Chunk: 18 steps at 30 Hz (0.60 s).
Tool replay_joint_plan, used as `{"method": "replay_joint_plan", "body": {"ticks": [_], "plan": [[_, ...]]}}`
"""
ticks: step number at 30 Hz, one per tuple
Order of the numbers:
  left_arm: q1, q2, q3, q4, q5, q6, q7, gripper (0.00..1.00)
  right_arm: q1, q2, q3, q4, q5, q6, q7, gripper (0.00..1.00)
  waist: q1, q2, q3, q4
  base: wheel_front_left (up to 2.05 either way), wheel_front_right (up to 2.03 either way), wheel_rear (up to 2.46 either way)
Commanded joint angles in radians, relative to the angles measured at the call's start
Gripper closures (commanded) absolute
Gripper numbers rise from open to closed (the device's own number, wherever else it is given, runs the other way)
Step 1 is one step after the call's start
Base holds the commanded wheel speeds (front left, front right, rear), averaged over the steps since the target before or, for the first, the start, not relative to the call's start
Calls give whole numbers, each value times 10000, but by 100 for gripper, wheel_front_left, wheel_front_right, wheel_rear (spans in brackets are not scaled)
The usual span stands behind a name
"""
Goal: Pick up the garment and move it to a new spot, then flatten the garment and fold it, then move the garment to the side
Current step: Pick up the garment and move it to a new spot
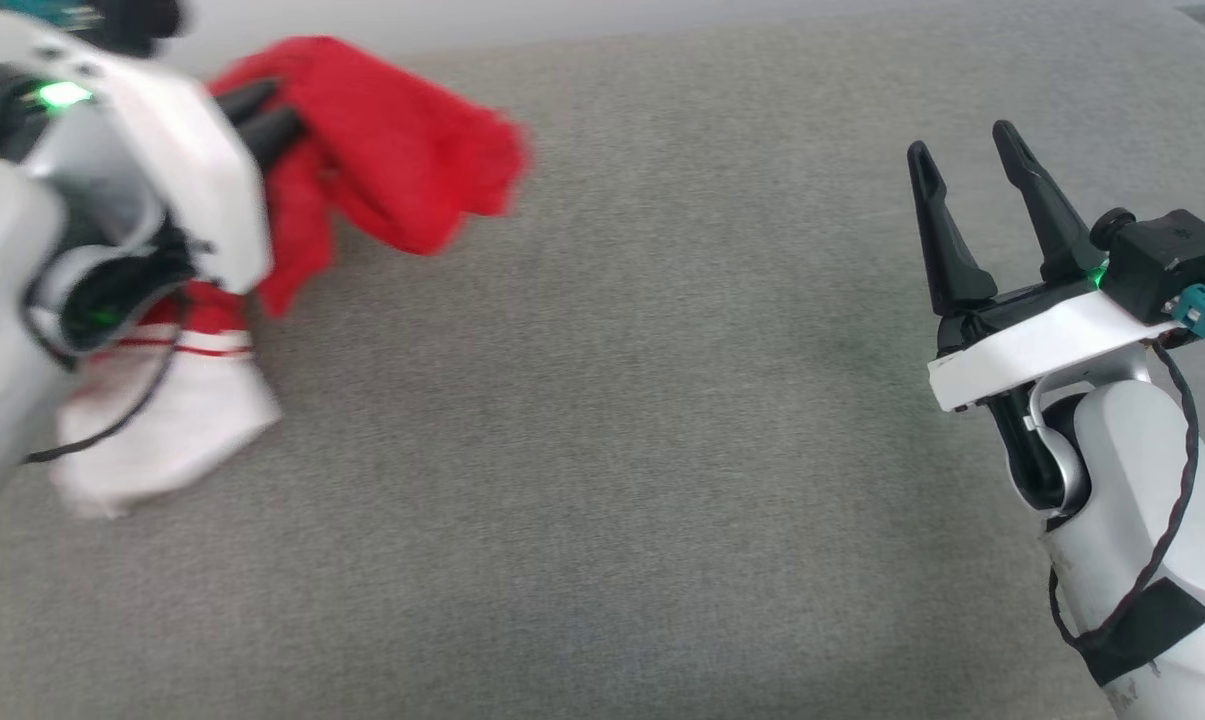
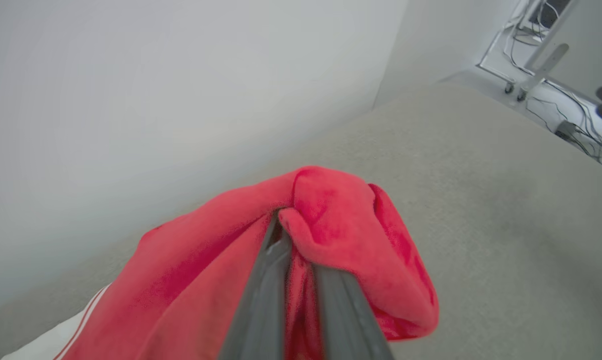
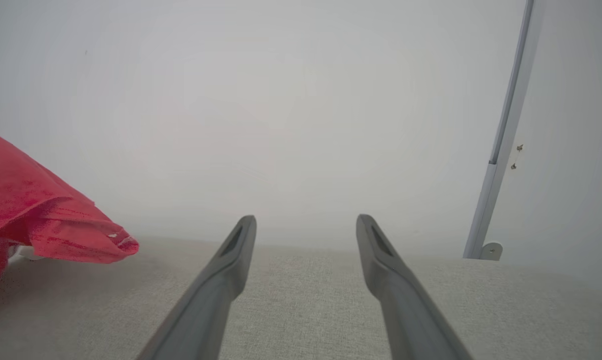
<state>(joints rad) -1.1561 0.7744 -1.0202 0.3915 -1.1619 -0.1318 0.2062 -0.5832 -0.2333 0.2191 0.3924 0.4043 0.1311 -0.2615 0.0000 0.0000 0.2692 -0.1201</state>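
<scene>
The left claw (image 1: 280,112) is clamped on a bunched fold of the garment (image 1: 402,160), fuzzy red knit with a limp white, red-striped sleeve (image 1: 182,420), at the far left of the grey woven-cloth table (image 1: 662,450). The right claw (image 1: 962,140) stands with its fingers apart, at right. A pale wall (image 2: 181,100) lies beyond. The left forearm (image 1: 22,300) hides part of the blurred garment.

The left gripper (image 1: 274,110), at the far left, has its fingers pinched together on the garment (image 1: 402,170). The right gripper (image 1: 962,142) is held level at the right, fingers spread wide.
</scene>
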Motion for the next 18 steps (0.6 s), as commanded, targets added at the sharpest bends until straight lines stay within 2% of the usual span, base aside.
{"method": "replay_joint_plan", "body": {"ticks": [1, 5, 8, 12, 15, 18], "plan": [[-242, -129, -161, -285, -6, 24, 119, 100, 92, 77, -46, -85, 64, -7, -45, 0, 0, 0, 37, -203, 0, 0, 0], [-951, -852, -832, -1083, 100, 24, 360, 100, 178, 294, -223, -231, 103, -7, -45, 0, 0, 0, 232, -588, 0, 0, 0], [-1576, -1657, -1298, -1286, 167, 24, 364, 100, 139, 497, -341, -336, 100, -5, -45, 0, 0, 0, 453, -909, 0, 0, 0], [-2180, -2764, -2065, -1786, -303, 24, 451, 100, 41, 770, -479, -475, 128, -7, -45, 0, 0, 0, 785, -1394, 0, 0, 0], [-2345, -3070, -2435, -2428, -856, 24, 916, 100, 25, 941, -600, -548, 154, -5, -45, 0, 0, 0, 1005, -1768, 0, 0, 0], [-2157, -2809, -2568, -2962, -1325, 24, 1914, 100, 169, 1014, -811, -576, 197, -7, -45, 0, 0, 0, 1137, -2015, 0, 0, 0]]}}
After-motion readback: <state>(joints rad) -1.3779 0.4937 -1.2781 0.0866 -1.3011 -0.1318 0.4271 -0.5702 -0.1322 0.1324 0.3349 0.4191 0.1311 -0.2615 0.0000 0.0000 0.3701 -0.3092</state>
